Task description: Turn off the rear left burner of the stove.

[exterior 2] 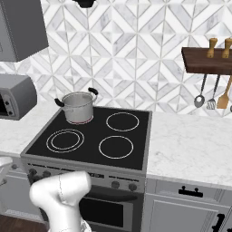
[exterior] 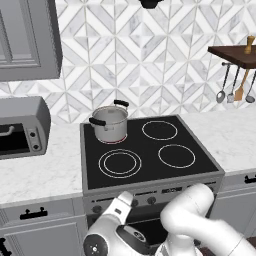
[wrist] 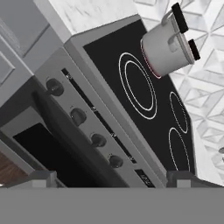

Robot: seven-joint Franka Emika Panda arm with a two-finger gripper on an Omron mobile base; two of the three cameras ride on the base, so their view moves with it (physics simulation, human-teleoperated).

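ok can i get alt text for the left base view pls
A steel pot sits on the reddish rear left burner of a black glass stove, which also carries a double white ring and two plain white rings. The robot's white arm bends low in front of the knob row. A grey toaster oven stands on the marble counter at left.

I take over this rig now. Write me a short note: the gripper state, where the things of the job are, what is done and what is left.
Gripper: open, holding nothing, short of the stove front, apart from the knobs.
Rear left burner: a reddish ring shows under the steel pot, so it looks on.
Knob row: on the grey front panel above the dark oven door; no knob is touched.
Done: approach only.
Left: find which knob serves the rear left burner (not readable here), grip it, turn it off.
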